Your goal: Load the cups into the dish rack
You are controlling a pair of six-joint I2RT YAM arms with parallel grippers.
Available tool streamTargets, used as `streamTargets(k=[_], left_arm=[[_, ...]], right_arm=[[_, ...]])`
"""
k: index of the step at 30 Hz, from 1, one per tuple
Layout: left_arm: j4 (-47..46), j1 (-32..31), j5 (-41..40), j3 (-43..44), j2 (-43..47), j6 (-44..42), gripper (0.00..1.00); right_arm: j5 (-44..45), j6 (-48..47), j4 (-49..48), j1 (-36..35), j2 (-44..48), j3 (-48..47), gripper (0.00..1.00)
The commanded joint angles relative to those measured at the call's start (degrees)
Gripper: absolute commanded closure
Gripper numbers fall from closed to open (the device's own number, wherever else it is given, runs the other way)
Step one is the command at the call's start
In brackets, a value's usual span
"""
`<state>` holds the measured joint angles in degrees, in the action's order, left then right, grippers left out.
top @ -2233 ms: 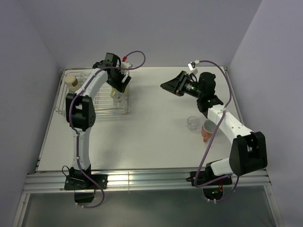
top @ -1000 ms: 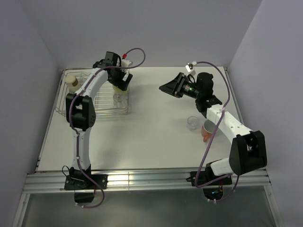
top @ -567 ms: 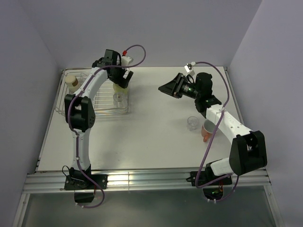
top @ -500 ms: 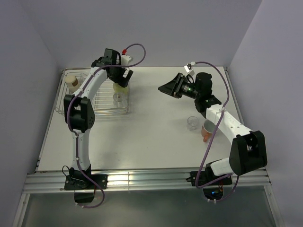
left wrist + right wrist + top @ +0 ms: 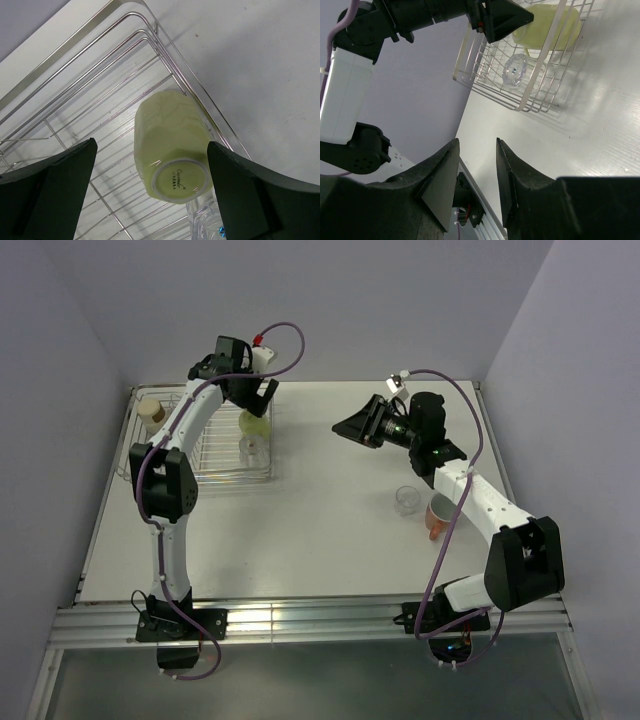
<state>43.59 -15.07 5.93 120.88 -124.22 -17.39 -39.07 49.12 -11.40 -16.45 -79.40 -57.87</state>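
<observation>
Dish rack [image 5: 225, 478] of silver wire sits at the far left of the white table [image 5: 320, 540]. A beige cup [image 5: 152, 412] with a darker patch on its side stands in its far left corner. At the rack's right side a yellow-green mug [image 5: 172, 150] lies tilted against the raised wire wall, with its printed base turned up toward the left wrist camera. A clear glass [image 5: 252, 448] stands just beside it on the near side, also inside the rack.

Above the mug hangs the left gripper [image 5: 252, 392]. Its jaws are spread wide and empty, one finger on either side of the mug in the wrist view, and neither touches it.

Well to the right, over the bare middle of the table, the right gripper [image 5: 342, 426] is held in the air and points left toward the rack. Its jaws stand a little apart with nothing between them.

Nearer the right arm, a second clear glass [image 5: 406, 500] stands upright on the table. An orange mug [image 5: 436, 518] is just beside it, partly hidden under the arm
</observation>
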Motion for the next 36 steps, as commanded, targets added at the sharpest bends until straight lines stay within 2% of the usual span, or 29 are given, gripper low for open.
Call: streamTargets(k=[1,15,23,36], left_arm=[[-0.2,0.0,-0.2,0.0,5.2,1.5,0.01],[0.6,-0.4,2.1,-8.1,8.2,2.4,0.04],[0.3,-0.8,1.7,-8.8,7.0,2.3,0.07],[3.2,-0.8,1.1,-2.1,1.9,2.0,0.25]], right_arm=[[1.0,-1.5,0.1,-0.8,1.7,-2.8,0.57],[1.9,-1.8,0.9,-1.3,3.0,-2.0,0.57],[1.9,-2.1,0.9,-1.3,2.8,-1.7,0.57],[1.9,-3.1,1.8,-1.3,1.5,-2.7,0.57]])
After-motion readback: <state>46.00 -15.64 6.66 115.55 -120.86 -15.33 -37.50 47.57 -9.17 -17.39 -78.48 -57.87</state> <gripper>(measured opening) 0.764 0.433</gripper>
